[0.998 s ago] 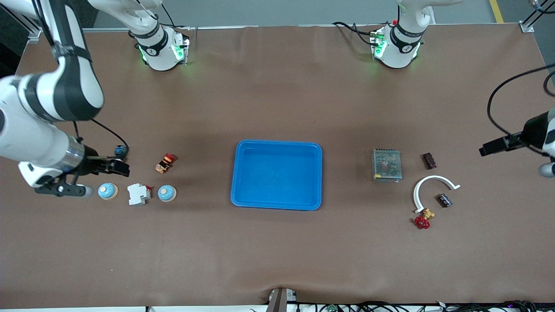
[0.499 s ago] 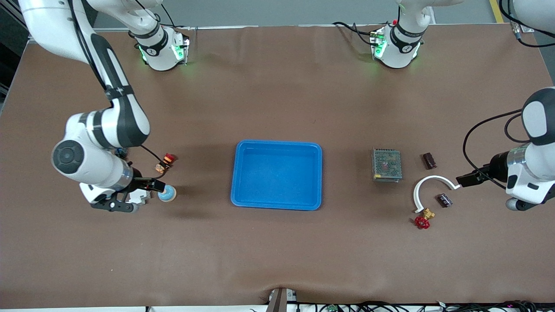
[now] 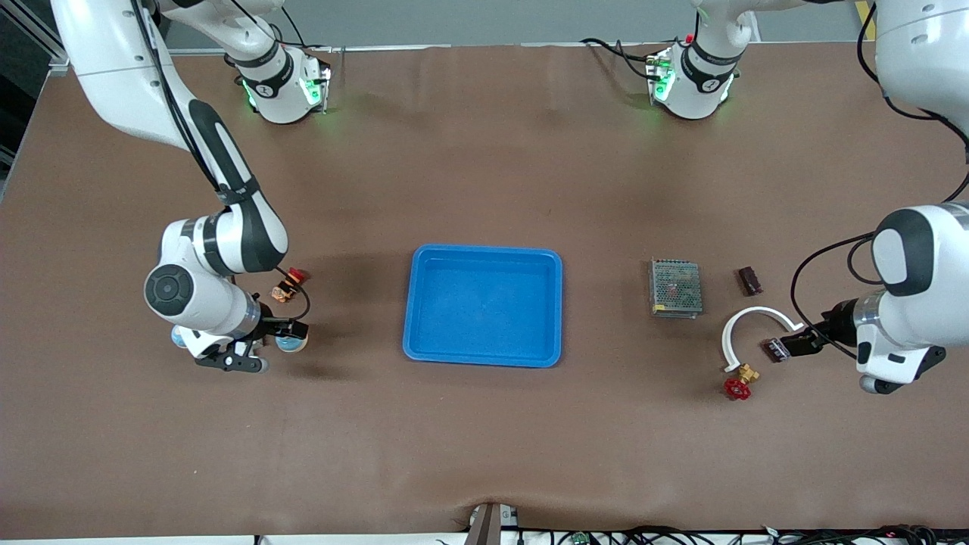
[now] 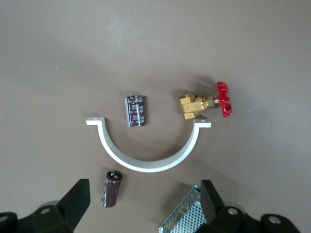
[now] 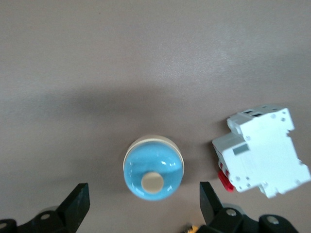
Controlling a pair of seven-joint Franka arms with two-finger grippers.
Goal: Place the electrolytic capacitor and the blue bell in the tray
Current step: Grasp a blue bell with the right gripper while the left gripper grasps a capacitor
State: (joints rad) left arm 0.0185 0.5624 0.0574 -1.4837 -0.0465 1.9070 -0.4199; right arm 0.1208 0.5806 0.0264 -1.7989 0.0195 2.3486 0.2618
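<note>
The right tool point(image 5: 141, 206) hangs open over a blue bell point(image 5: 153, 174) on the desk point(image 3: 484, 439). The left tool point(image 4: 146, 206) is open above a capacitor point(image 4: 136, 110) inside a white bracket point(image 4: 148, 162). The tray point(image 3: 484, 359) lies between them.

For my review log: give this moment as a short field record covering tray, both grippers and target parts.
tray: blue tray mid-table, nothing in it
right gripper: open, over a blue bell, not gripping it
left gripper: open, over a dark capacitor lying inside the white curved bracket
second capacitor: lies outside the bracket
nearby: white circuit breaker beside the bell; red-handled brass valve at one bracket end
progress: neither part picked up
</note>
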